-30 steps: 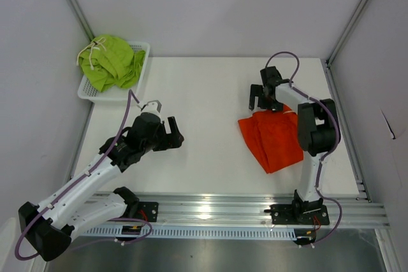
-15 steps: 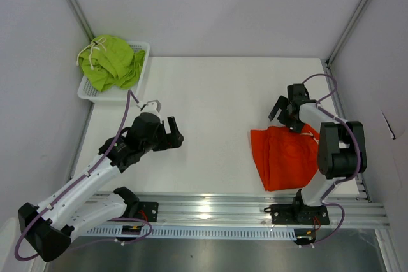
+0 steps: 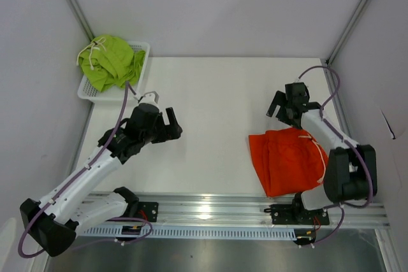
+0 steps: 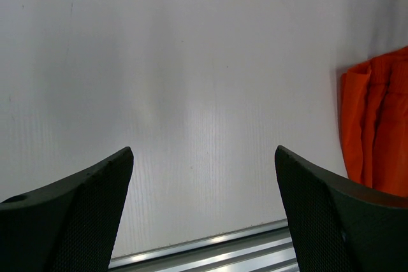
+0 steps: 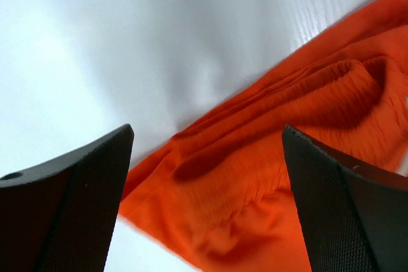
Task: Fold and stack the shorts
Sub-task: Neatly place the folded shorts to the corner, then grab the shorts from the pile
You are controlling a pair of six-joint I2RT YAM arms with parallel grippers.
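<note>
The orange shorts point(image 3: 287, 160) lie folded and rumpled on the white table at the right, in front of the right arm's base. My right gripper point(image 3: 278, 111) hovers open just beyond their far edge, with nothing between its fingers. In the right wrist view the orange shorts point(image 5: 287, 157) fill the lower right under the open right gripper point(image 5: 207, 132). The lime green shorts point(image 3: 111, 62) sit bunched in the basket at the far left, white drawstring showing. My left gripper point(image 3: 174, 125) stands open over bare table at the left. The left wrist view has the left gripper point(image 4: 204, 154) empty, with the orange shorts point(image 4: 376, 125) at its right edge.
A white mesh basket point(image 3: 144, 46) stands at the table's far left corner. An aluminium rail point(image 3: 210, 208) runs along the near edge. Grey walls and frame posts close in the table on three sides.
The right gripper has swung right and pulled back off the orange shorts, which now lie further right and flatter. The left gripper has shifted slightly toward the far side.
</note>
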